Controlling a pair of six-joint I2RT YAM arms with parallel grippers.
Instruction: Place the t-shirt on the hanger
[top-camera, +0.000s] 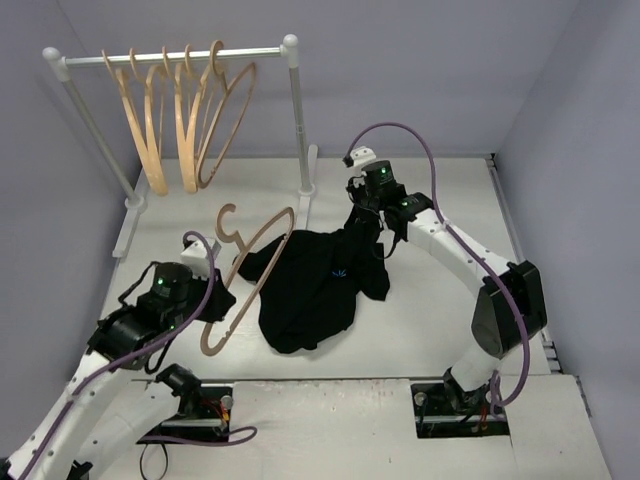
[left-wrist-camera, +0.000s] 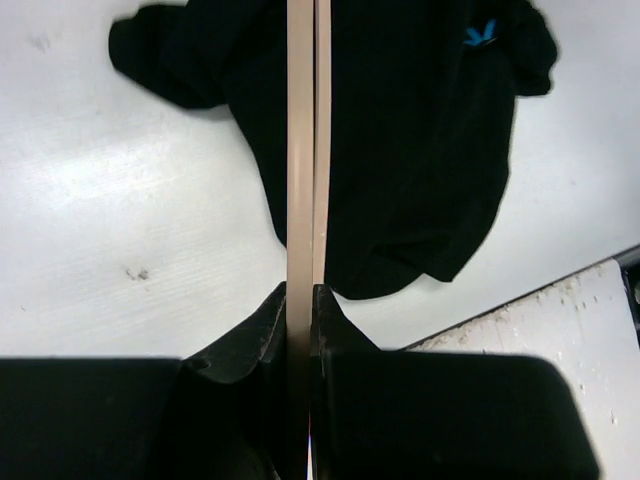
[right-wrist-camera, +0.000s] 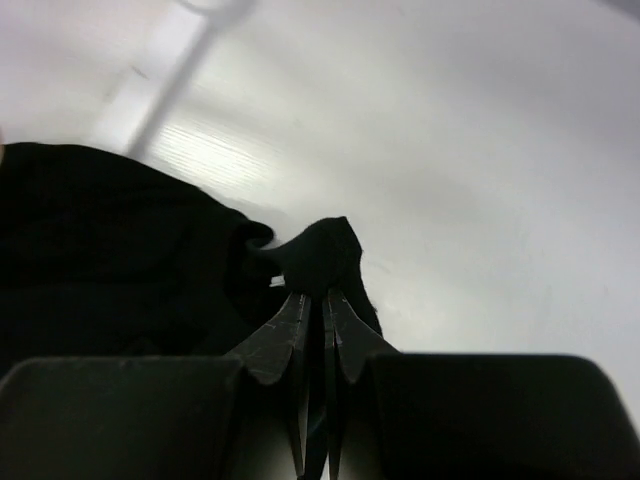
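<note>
The black t-shirt (top-camera: 315, 285) lies crumpled on the white table, its blue chest mark facing up; it also shows in the left wrist view (left-wrist-camera: 400, 150) and the right wrist view (right-wrist-camera: 110, 260). My left gripper (top-camera: 212, 300) is shut on the lower arm of a pale wooden hanger (top-camera: 252, 272), held tilted above the table at the shirt's left edge; the hanger runs up between the fingers (left-wrist-camera: 301, 150). My right gripper (top-camera: 368, 205) is shut on a pinched fold of the shirt's far right edge (right-wrist-camera: 322, 262) and lifts it off the table.
A white rail (top-camera: 175, 57) on two posts stands at the back left with several identical wooden hangers (top-camera: 185, 115) on it. Its right post (top-camera: 300, 120) rises just behind the shirt. Grey walls close in the back and right.
</note>
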